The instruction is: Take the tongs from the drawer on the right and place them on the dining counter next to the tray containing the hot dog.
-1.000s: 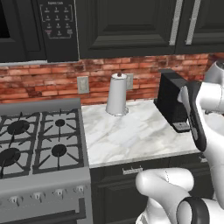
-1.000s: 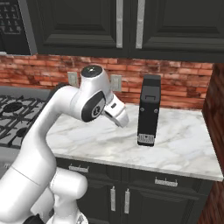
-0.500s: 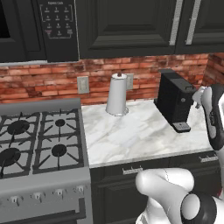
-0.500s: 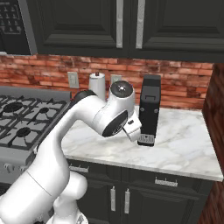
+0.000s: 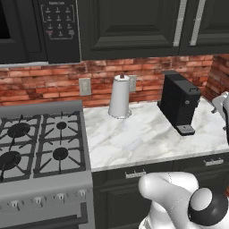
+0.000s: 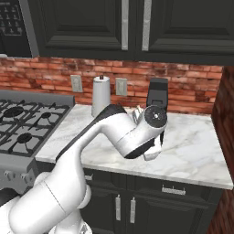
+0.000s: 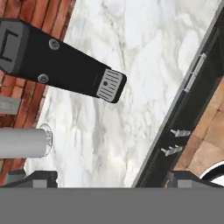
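Home kitchen, gas stove [image 5: 38,143], marble worktop [image 5: 143,134], coffee machine [image 5: 180,103], brick backsplash [image 5: 147,71]

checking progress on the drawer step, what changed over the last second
The arm swung right and down across the worktop, its wrist now in front of the coffee machine. Nothing was taken hold of; the end effector is open. Coffee machine, paper towel roll and drawer stayed put, drawer shut.

You've got a black coffee machine [image 5: 180,102] on the marble worktop [image 5: 147,138], paper towel roll [image 5: 120,96] to its left, stove [image 5: 38,143] beyond, drawer [image 5: 134,175] below, shut.
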